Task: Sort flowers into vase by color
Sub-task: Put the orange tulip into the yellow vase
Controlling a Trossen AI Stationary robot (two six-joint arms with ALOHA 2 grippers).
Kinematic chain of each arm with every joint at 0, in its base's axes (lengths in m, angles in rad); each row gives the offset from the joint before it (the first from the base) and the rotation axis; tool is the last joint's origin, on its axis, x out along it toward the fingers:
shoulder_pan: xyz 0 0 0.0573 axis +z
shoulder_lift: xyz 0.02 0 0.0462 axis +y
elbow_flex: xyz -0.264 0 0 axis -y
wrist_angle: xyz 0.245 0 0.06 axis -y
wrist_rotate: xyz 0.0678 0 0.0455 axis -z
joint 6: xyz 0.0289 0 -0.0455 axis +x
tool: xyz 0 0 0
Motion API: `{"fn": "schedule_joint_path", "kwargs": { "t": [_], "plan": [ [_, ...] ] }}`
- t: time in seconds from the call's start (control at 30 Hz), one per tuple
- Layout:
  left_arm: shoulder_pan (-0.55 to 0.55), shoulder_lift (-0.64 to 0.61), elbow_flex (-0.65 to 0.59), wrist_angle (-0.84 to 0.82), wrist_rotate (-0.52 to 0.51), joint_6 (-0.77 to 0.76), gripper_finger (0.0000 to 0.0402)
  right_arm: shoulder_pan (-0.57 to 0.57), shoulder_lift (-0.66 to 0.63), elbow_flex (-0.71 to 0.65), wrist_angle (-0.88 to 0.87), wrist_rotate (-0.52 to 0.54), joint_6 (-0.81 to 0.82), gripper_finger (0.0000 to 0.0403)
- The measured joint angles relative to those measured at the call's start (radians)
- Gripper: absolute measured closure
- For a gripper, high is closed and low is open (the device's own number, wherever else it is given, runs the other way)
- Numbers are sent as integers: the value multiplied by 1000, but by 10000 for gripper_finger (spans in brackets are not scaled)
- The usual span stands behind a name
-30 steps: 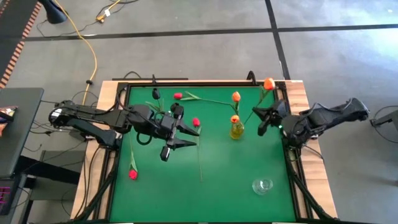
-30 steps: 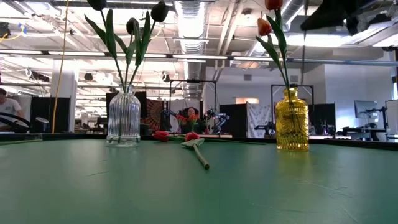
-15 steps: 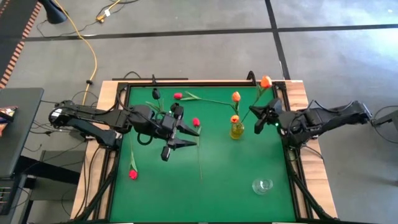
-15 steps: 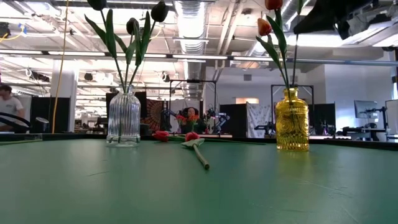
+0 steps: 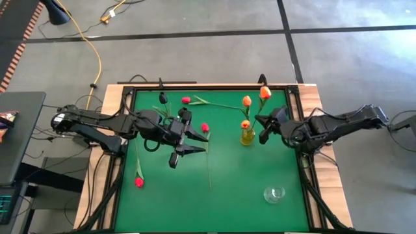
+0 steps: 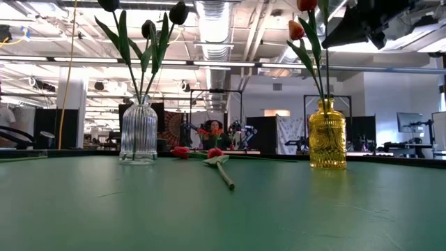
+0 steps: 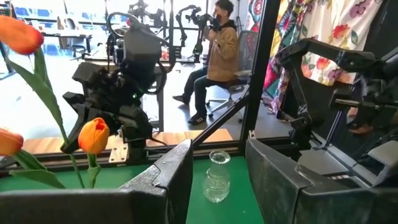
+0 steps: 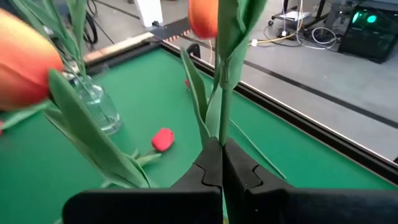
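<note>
Table: the green mat point(image 5: 227, 188) filled a black-framed table top.
Left arm: it reached in from the left side, and the left gripper point(image 5: 188, 142) hung over the mat's middle-left with its fingers spread apart and nothing between them.
Right arm: it reached in from the right side, and the right gripper point(image 5: 262, 128) sat just right of the yellow vase point(image 5: 247, 135), its fingers pressed together on the stem of an orange tulip point(image 5: 264, 93).
Held tulip: its long axis ran from the gripper toward the far edge of the table, head at the far end; in the right wrist view the stem point(image 8: 224, 93) stood straight out from the closed fingertips.
Yellow vase: it stood upright right of centre and held two orange tulips point(image 5: 246, 101), stems upright.
Clear ribbed vase: the clear vase point(image 6: 138, 131) stood upright at the far left and held three black tulips point(image 6: 179, 12), heads up.
Small clear vase: the empty vase point(image 5: 274, 194) stood near the right front corner.
Loose red tulips: one point(image 5: 138, 181) lay near the left front, head toward the front edge; another point(image 5: 186, 100) lay near the far edge, head pointing left; a third point(image 5: 205, 127) lay at centre, head toward the far edge.
</note>
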Motion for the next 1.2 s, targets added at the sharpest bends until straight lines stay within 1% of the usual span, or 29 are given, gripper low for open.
{"fn": "schedule_joint_path", "kwargs": {
  "t": [0.17,0.27,0.37,0.53,0.8,0.9,0.97,1.2],
  "plan": [
    [0,0,0,-1,0,0,264,0,46,-20,11,5,17,383],
    [-2,0,0,-5,0,0,264,0,47,-79,19,19,105,383],
    [-9,0,0,-5,0,0,264,9,22,-142,69,32,150,384],
    [-14,0,0,-26,-1,0,264,8,-1,-211,142,32,161,384],
    [-14,0,0,-29,-9,-15,264,8,21,-246,175,26,184,385],
    [-14,0,0,-28,-10,-15,264,6,24,-270,182,5,204,383],
    [-14,0,0,-28,-10,-15,264,3,29,-272,181,4,224,375],
    [-14,0,0,-28,-10,-17,264,1,28,-273,183,3,226,324]
  ]
}}
